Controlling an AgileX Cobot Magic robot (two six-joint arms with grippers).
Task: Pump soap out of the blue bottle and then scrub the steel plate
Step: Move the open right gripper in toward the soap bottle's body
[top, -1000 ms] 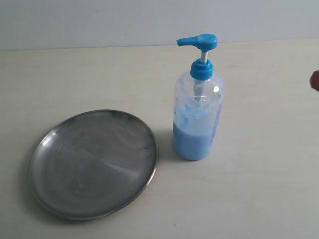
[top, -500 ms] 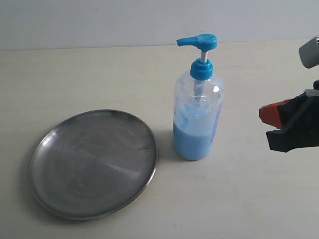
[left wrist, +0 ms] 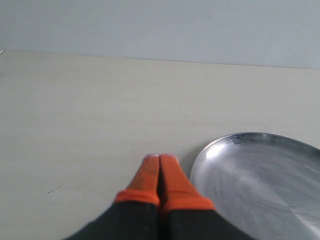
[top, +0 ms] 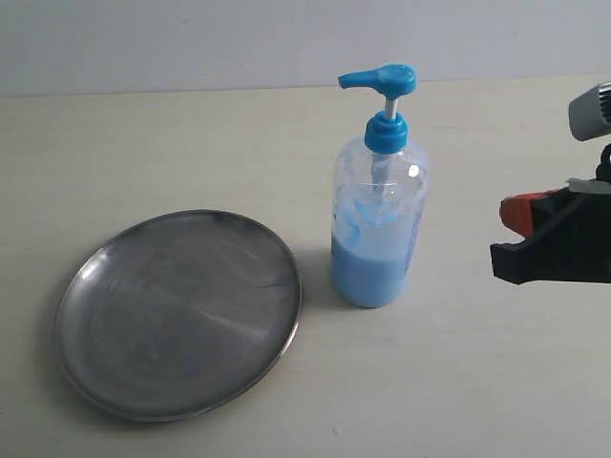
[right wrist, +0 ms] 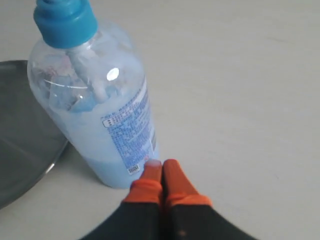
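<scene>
The blue bottle (top: 380, 205) stands upright mid-table, pump head (top: 380, 80) raised, pale blue soap (top: 370, 272) filling its lower third. The steel plate (top: 179, 313) lies flat to its left, bare and dull grey. My right gripper (top: 499, 239) comes in from the right edge, shut and empty, a short gap away from the bottle. In the right wrist view its orange fingertips (right wrist: 161, 166) sit pressed together close to the bottle's base (right wrist: 107, 135). My left gripper (left wrist: 159, 160) is shut and empty beside the plate's rim (left wrist: 200, 155); it does not show in the exterior view.
The pale tabletop (top: 458, 382) runs back to a grey wall (top: 191, 43). Nothing else lies on it.
My right gripper has come into view from the right edge and moved left towards the bottle, then dropped slightly lower. The bottle and plate have not moved.
</scene>
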